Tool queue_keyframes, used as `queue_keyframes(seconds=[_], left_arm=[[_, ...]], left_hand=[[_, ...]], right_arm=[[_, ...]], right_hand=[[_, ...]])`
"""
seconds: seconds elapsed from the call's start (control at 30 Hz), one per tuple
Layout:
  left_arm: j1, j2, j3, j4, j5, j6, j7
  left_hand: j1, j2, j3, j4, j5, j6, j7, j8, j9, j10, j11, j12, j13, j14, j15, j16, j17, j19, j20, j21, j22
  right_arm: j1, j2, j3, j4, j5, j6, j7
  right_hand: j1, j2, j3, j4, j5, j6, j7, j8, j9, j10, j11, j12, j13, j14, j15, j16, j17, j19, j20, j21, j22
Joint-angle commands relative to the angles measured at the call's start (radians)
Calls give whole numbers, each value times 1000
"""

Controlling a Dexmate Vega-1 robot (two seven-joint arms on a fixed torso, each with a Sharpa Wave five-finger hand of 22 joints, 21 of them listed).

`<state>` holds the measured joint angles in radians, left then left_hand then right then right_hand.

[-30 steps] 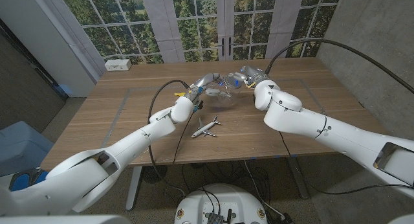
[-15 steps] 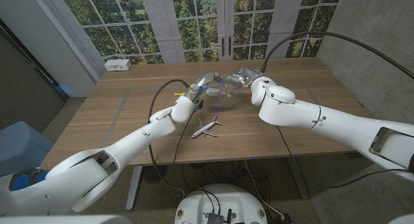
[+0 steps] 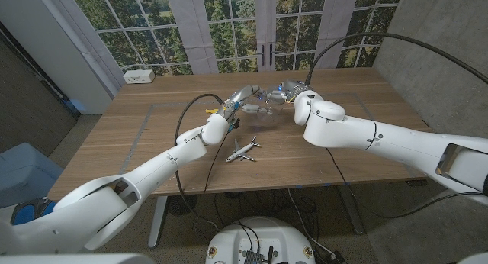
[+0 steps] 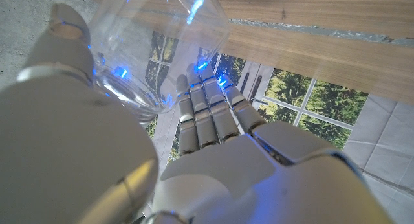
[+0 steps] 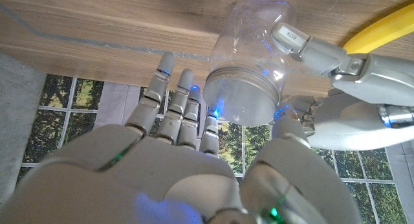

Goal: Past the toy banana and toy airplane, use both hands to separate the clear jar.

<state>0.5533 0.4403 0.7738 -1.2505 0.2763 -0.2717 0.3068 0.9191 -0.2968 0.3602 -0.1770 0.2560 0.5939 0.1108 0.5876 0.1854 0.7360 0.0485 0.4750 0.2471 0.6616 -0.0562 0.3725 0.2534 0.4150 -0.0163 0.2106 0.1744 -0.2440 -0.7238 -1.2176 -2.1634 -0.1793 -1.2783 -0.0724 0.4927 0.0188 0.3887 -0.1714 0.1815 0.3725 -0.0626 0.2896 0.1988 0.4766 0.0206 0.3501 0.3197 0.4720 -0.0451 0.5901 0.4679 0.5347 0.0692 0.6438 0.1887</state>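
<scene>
From the head view, both hands meet at the clear jar (image 3: pixel 263 111), lifted past the toy airplane (image 3: pixel 242 149), far side of the worktop (image 3: pixel 152 142). Left hand (image 4: pixel 194 153) grips the glass body. Right hand (image 5: pixel 194 153) fingers spread by the metal lid (image 5: pixel 240 94), still on, so nothing's separated yet.

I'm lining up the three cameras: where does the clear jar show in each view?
Head view: clear jar at table centre-back, between both hands.
Left wrist view: jar body upper left, by the left hand.
Right wrist view: jar with metal lid upper middle.
Shared landmark: wooden table.
</scene>
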Motion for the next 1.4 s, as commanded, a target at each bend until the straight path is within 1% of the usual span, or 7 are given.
queue_keyframes(seconds=[0.03, 0.23, 0.43, 0.77, 1.0, 1.2, 1.4], left_arm=[[2, 3, -6, 1, -10, -11, -6], [0, 4, -15, 4, -46, -25, -38], [-6, 3, -24, 18, -89, -49, -81], [-19, 5, -31, 34, -119, -65, -123], [-34, 4, -38, 52, -169, -73, -189], [-46, 5, -40, 60, -197, -75, -232], [-61, 8, -38, 67, -212, -74, -272]], left_hand=[[327, 336, 1, 4, 6, 298, -219, 221, 9, 351, -252, -2, 192, 2, -184, 0, 2, -2, -5, -2, 6], [327, 337, -2, 4, 7, 301, -213, 219, 9, 353, -251, -3, 193, 2, -184, -2, 2, -2, -5, -2, 6], [327, 336, -4, 4, 9, 307, -206, 218, 10, 361, -250, -1, 196, 5, -184, -2, 3, -2, -7, -2, 5], [328, 336, -6, 4, 13, 309, -206, 215, 11, 367, -249, -1, 200, 13, -184, 0, 5, -2, -8, -3, 5], [329, 337, -7, 4, 16, 310, -205, 216, 17, 368, -249, -2, 202, 19, -184, 2, 7, -2, -8, -3, 5], [330, 338, -8, 3, 19, 305, -205, 215, 23, 368, -248, -3, 205, 27, -185, 6, 10, -1, -8, -3, 5], [332, 342, -9, 4, 23, 305, -199, 215, 28, 368, -248, -4, 209, 42, -185, 14, 17, 1, -8, -2, 5]], right_arm=[[-2, -7, -20, 7, -26, 48, -18], [41, 5, -73, 38, -50, 39, 30], [71, 25, -117, 64, -72, 16, 48], [19, -18, -91, 56, -150, 146, 15], [49, -75, -111, 55, -245, 270, 172], [91, -58, -158, 89, -376, 274, 365], [96, -42, -169, 116, -507, 273, 500]], right_hand=[[78, 15, 17, -9, 2, 76, -34, 19, 10, 80, -40, 45, 32, 48, -29, 44, 35, 24, -12, 16, 5], [124, -1, 8, -5, -2, 25, -42, -4, 13, 41, -39, 45, 60, 22, -30, 56, 66, 14, -6, 20, 7], [132, -2, -2, 5, 0, -1, -5, -16, 14, 11, -32, 40, 76, 4, -25, 64, 86, 4, 7, 22, 8], [342, 58, 85, -25, 48, 225, -63, 67, 17, 148, -120, 113, 130, 112, -114, 105, 119, 66, -66, 86, 14], [462, 42, 118, -19, 55, 176, -74, 45, 17, 34, -128, 61, 139, -1, -137, 49, 122, 28, -100, 103, 15], [505, 19, 114, -10, 42, 94, -104, 9, 19, -87, -126, -4, 130, -110, -124, -21, 96, -21, -112, 107, 10], [581, 50, 130, -16, 46, 43, -141, -14, 21, -129, -150, -28, 127, -153, -139, -41, 93, -41, -139, 112, 4]])
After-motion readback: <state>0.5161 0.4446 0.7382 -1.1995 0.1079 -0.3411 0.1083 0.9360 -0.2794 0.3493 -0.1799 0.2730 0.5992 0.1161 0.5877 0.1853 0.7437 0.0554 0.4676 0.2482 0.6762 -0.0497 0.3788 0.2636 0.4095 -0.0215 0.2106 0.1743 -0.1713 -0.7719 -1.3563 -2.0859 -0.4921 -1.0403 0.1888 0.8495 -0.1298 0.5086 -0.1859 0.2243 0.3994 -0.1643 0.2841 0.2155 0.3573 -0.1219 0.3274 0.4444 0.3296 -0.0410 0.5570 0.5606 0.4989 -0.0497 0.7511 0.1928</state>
